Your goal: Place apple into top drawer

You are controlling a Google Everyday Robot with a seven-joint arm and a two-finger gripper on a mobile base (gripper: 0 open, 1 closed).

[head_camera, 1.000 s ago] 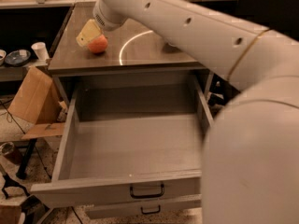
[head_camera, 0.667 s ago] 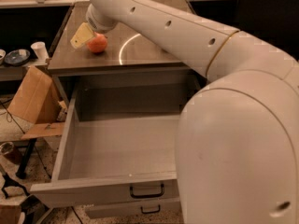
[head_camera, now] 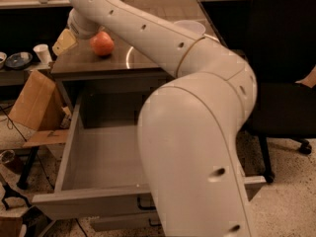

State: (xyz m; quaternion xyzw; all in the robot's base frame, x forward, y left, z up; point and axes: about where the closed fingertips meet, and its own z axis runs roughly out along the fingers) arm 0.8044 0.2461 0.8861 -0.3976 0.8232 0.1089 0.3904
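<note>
The red-orange apple (head_camera: 102, 43) sits on the brown cabinet top (head_camera: 143, 58), near its left edge. My gripper (head_camera: 65, 41) is at the end of the white arm (head_camera: 148, 28), just left of the apple and close beside it. The top drawer (head_camera: 101, 154) is pulled wide open below the cabinet top, and the part of it that shows is empty. Its flat front panel (head_camera: 89, 202) faces me. My arm's bulky lower link (head_camera: 192, 157) hides the drawer's right half and most of its handle.
A white bowl (head_camera: 190, 27) stands on the cabinet top behind the arm. A black office chair (head_camera: 281, 68) is on the right. A cardboard box (head_camera: 32, 102) leans left of the drawer. A white cup (head_camera: 42, 53) and a dark dish (head_camera: 16, 60) stand on a shelf at far left. The lower drawer (head_camera: 116, 223) shows under the open one.
The arm has swung left and a little farther from the camera, now covering the drawer's right side. The gripper has moved to the apple's left side. The apple stays on the cabinet top.
</note>
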